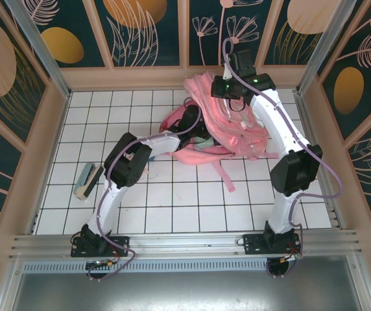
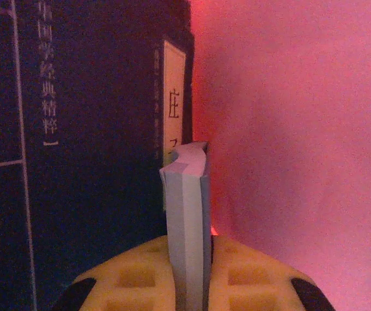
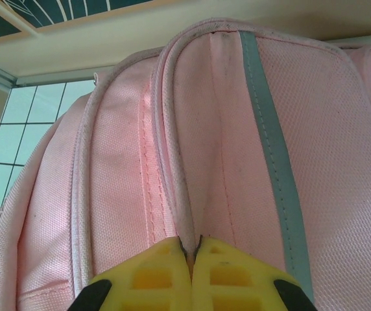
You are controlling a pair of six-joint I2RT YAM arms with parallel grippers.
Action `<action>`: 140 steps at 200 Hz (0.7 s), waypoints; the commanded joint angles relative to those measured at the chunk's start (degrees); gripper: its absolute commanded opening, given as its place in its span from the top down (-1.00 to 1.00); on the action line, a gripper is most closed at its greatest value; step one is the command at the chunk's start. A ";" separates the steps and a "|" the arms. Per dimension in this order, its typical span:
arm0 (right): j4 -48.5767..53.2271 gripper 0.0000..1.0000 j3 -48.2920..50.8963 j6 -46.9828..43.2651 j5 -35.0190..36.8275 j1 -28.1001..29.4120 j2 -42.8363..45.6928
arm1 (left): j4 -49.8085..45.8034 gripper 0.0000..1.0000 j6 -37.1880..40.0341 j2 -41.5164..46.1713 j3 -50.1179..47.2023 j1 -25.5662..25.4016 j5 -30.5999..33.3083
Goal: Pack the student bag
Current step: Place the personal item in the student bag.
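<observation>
The pink student bag (image 1: 232, 126) lies at the back of the tiled table, its mouth facing left. My left arm (image 1: 163, 139) reaches into that mouth. Inside, my left gripper (image 2: 189, 251) is shut on a thin pale grey booklet (image 2: 187, 207), held upright on edge. The booklet sits between a dark blue book (image 2: 75, 162) with Chinese lettering and the pink lining (image 2: 289, 129). My right gripper (image 3: 192, 246) is shut on a piped seam of the bag (image 3: 127, 168), beside its grey stripe (image 3: 270, 142). From above, the right gripper (image 1: 224, 91) sits at the bag's top.
A flat pale green and beige item (image 1: 88, 180) lies on the white tiles (image 1: 192, 201) at the left. A pink strap (image 1: 223, 173) trails forward from the bag. Wooden walls (image 1: 52, 129) ring the table.
</observation>
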State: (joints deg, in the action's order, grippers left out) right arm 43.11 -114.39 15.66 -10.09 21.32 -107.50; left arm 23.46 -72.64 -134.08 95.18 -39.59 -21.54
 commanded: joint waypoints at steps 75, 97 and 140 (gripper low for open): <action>-11.61 1.00 6.89 1.13 -4.22 -3.16 8.05 | -10.41 -0.38 11.55 11.83 -2.16 0.25 4.40; -12.42 1.00 9.10 1.13 -4.85 -3.55 8.43 | -14.28 -0.43 14.17 15.58 -4.66 1.13 6.18; -15.78 1.00 14.29 1.79 -6.30 -3.63 9.55 | -18.94 -0.43 17.00 25.50 -16.41 5.13 10.40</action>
State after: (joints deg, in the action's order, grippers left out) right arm 33.74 -102.32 16.47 -15.40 18.68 -101.71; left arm 9.37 -59.44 -114.10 84.25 -37.15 -14.70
